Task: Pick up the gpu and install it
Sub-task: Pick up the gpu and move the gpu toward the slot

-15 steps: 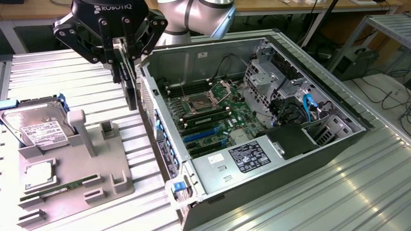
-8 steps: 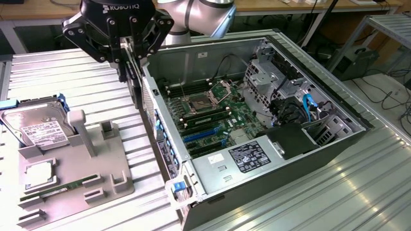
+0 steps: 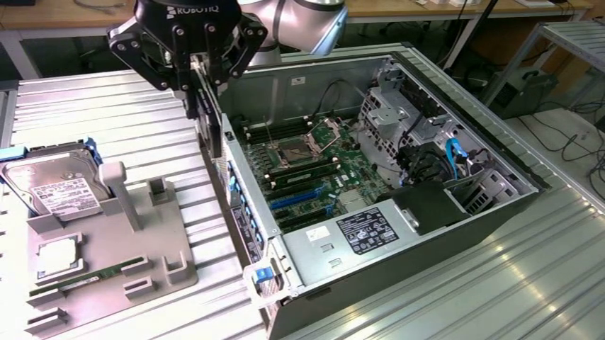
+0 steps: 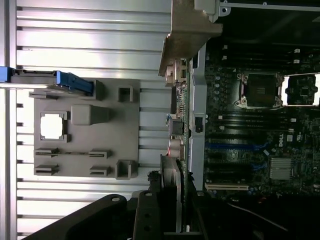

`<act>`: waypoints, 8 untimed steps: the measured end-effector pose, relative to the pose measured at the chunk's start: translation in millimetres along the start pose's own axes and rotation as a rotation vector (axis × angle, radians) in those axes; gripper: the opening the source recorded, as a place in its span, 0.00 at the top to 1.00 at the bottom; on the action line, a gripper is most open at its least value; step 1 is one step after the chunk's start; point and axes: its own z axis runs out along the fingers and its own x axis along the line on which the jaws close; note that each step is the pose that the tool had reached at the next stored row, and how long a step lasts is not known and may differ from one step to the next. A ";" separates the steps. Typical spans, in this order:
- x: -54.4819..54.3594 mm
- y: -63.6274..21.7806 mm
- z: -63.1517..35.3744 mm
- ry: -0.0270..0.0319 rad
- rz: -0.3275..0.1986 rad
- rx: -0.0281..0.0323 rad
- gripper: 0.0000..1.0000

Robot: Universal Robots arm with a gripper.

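My gripper (image 3: 201, 79) hangs high over the near wall of the open computer case (image 3: 492, 205), shut on the gpu (image 3: 212, 124). The card hangs edge-on and upright, its lower end level with the case's wall, above the table side of that wall. In the wrist view the gpu (image 4: 178, 125) runs away from my fingers (image 4: 170, 200), with its silver bracket (image 4: 189, 37) at the far end. It sits just outside the case edge, beside the motherboard (image 4: 250, 125). The blue expansion slots (image 3: 291, 200) lie bare on the board.
A grey holder tray (image 3: 104, 276) lies on the ribbed metal table at the exterior view's left. It carries a silver hard drive (image 3: 52, 188), a square processor (image 3: 57, 255) and a thin green memory stick (image 3: 85, 280). Cables and a drive cage crowd the case's far end.
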 end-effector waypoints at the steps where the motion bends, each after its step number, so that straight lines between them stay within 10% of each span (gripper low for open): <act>1: -1.5 -0.1 0.0 0.0001 0.000 0.0001 0.72; 8: -11.8 -0.4 0.2 0.0000 0.000 0.0001 0.72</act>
